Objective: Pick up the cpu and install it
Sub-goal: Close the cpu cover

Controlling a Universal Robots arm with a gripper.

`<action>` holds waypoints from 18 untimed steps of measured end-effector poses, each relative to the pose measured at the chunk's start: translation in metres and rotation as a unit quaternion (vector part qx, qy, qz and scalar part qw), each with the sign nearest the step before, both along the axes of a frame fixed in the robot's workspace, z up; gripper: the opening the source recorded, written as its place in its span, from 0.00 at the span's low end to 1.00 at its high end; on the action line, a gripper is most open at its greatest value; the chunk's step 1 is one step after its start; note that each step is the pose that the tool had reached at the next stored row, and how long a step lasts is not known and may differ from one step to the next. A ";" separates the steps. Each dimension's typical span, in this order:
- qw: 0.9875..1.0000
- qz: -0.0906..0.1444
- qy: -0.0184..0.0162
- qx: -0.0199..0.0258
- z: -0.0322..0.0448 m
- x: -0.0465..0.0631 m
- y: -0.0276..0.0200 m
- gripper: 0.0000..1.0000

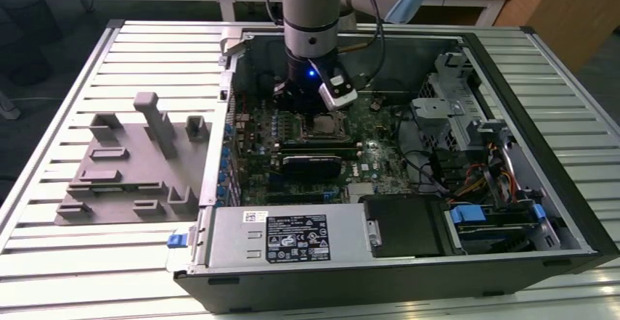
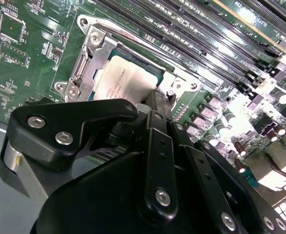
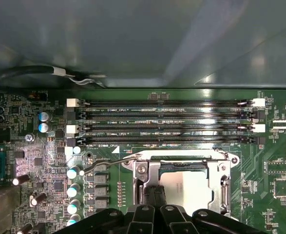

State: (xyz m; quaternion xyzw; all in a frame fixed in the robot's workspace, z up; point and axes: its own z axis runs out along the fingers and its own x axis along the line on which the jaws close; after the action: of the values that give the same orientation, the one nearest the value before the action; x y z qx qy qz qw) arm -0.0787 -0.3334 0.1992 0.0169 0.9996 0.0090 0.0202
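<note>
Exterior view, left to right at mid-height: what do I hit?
grey fixture plate → cpu → metal drive cage

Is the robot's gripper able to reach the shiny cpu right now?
Probably yes. The gripper is right at the edge of the cpu, which lies face up inside the open case. Nothing lies between them, though a metal frame hugs the cpu's edges.
</note>
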 end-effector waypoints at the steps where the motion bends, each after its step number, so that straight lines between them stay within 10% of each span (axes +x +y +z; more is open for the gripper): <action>1: 1.000 0.000 0.000 0.000 0.0000 0.000 0.0000 0.11; 18: 1.000 0.000 -0.001 0.000 0.0151 0.000 0.0000 0.11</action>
State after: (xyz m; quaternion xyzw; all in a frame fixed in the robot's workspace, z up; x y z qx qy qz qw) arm -0.0786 -0.3334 0.2143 0.0168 0.9996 0.0089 0.0213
